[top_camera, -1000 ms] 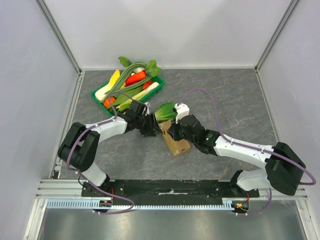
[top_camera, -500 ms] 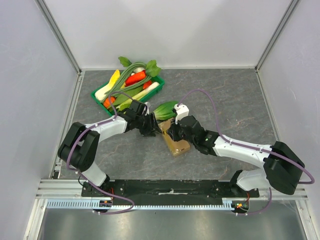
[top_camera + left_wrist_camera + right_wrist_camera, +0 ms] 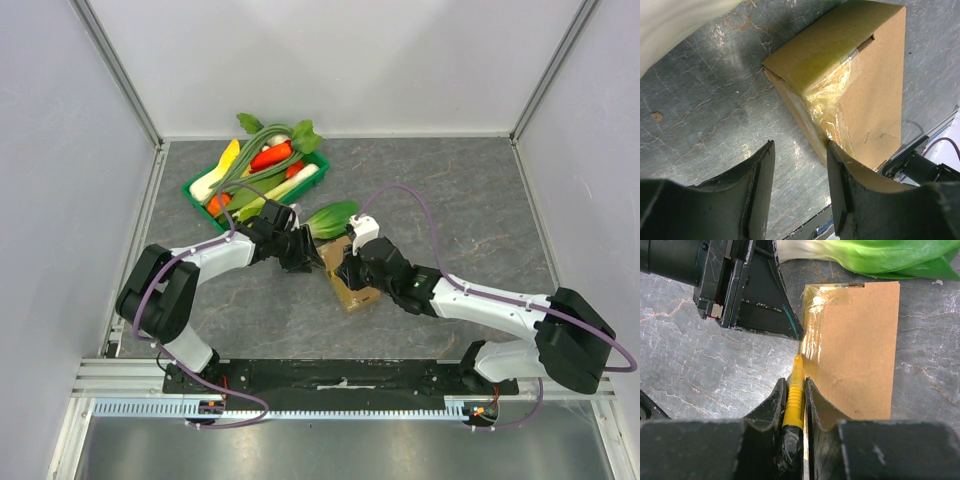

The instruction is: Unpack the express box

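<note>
The express box (image 3: pixel 354 287), a flat brown carton sealed with clear tape (image 3: pixel 836 95), lies on the table's middle (image 3: pixel 867 85) (image 3: pixel 856 355). My right gripper (image 3: pixel 350 268) (image 3: pixel 796 382) is shut on a yellow ridged tool (image 3: pixel 795 390), whose tip rests at the box's taped left edge. My left gripper (image 3: pixel 308 256) (image 3: pixel 800 150) stands open beside the box, with only table between its fingers; one finger (image 3: pixel 846 175) sits against the box's side. The left gripper's dark body (image 3: pixel 752 295) fills the top left of the right wrist view.
A bok choy (image 3: pixel 330 217) (image 3: pixel 875 257) lies just beyond the box's far end. A green plastic tray (image 3: pixel 193 187) heaped with vegetables stands at the back left. Grey walls and rails enclose the table.
My right gripper, with the yellow tool in it, has shifted slightly toward the near side along the box's edge. The left arm has stayed put.
</note>
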